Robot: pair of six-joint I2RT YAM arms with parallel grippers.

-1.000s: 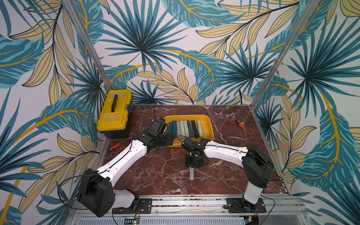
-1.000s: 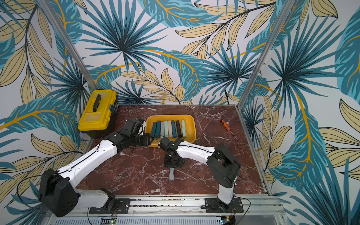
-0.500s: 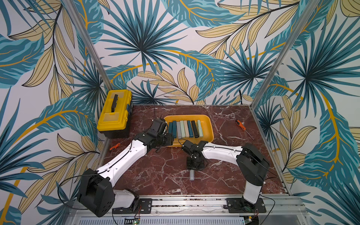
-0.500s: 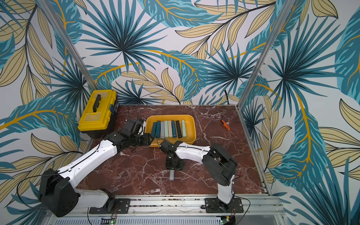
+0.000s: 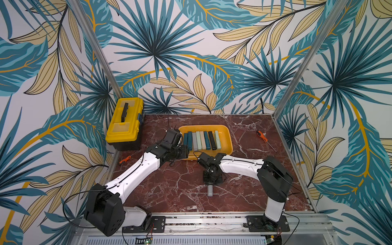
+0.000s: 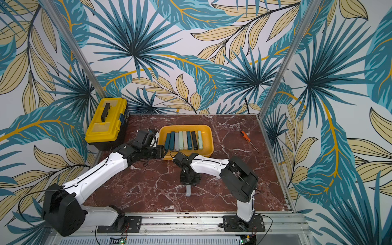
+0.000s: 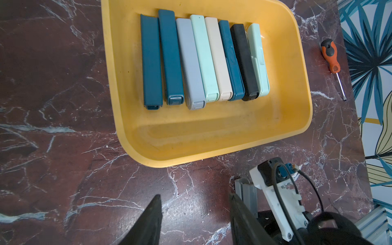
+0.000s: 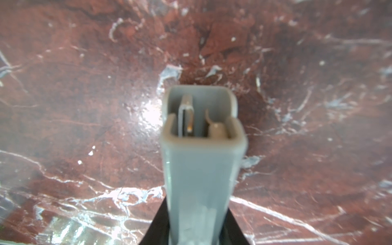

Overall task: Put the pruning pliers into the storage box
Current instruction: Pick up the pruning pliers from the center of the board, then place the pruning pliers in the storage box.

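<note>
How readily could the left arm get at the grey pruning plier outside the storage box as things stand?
Probably not: the right claw is shut on the grey pruning plier and covers most of it, leaving one end showing. The left claw stands open near the storage box.

my yellow toolbox [image 5: 125,125] w/ black handle, closed, back-left corner, my orange-handled screwdriver [image 5: 262,136] far right, small orange-handled tool [image 5: 125,159] just in front of toolbox, red marble tabletop [image 5: 180,191]

Nine pruning pliers [image 7: 203,59]: eight in the single storage box [image 7: 212,137], one grey piece [image 5: 210,190] outside it. One yellow toolbox [image 5: 125,123], one screwdriver [image 5: 262,136], one small orange-handled tool [image 5: 124,159].
</note>
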